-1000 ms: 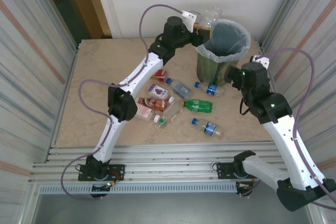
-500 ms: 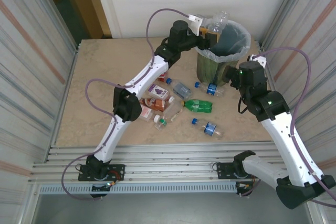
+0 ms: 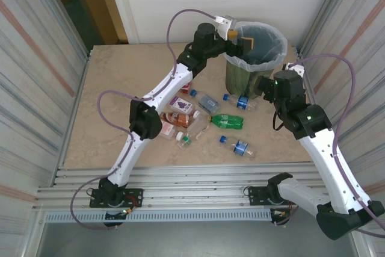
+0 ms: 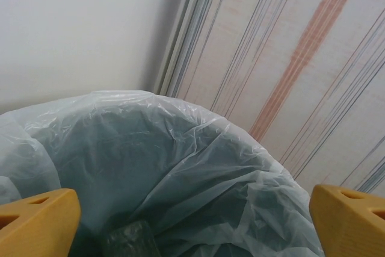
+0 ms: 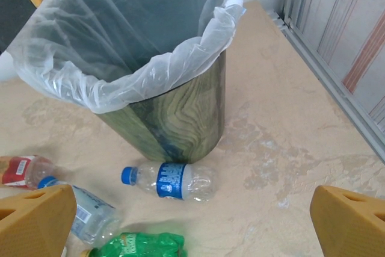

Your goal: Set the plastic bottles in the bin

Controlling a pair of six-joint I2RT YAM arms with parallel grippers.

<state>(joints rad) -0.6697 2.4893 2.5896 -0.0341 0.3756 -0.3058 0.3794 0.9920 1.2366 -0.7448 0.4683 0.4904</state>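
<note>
Hanging over the left rim of the round dark-green bin [image 3: 237, 75], the left hand [image 3: 239, 36] has its two yellow fingers [image 4: 36, 224] spread wide, with nothing between them. The bin's thin white bag [image 4: 180, 161] is folded over the rim, and a crumpled clear bottle [image 4: 129, 240] lies down inside it.

The bin stands in the far right corner of the tan bench [image 3: 114, 88], close to the striped wall [image 5: 355, 34]. A strip of bare bench runs between the bin and the right edge.

The right hand [image 5: 192, 221] hangs high by the bin's near side. It is spread wide too and holds nothing. A clear bottle with a blue cap and blue label [image 5: 171, 180] lies just beside the foot of the bin. A green bottle [image 3: 227, 121] lies nearer the front edge. More small bottles [image 3: 180, 115] lie bunched in the middle of the bench. The whole left side of the bench is open room.
</note>
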